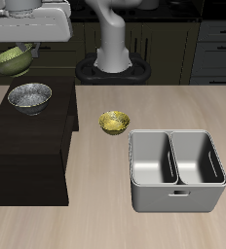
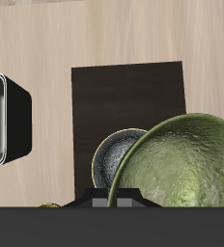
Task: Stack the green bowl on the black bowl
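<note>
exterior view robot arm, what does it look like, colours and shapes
The arm is a smooth, rounded light-grey column rising from a dark round base ring at the table's back. Near the frame's upper corner, the end effector shows as a wide, flat, pale grey-white block with a darker underside. No cables or markings are visible. In the wrist view only a dark band of its housing shows.

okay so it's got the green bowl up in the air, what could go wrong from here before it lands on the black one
1. The pincer holds the green bowl tilted by its rim; a thin grip like that could slip.
2. In the wrist view the green bowl covers part of the black bowl, so centring may be hard to judge.
3. The black bowl sits atop the dark cabinet; an off-centre release could tip the green bowl off.
</note>
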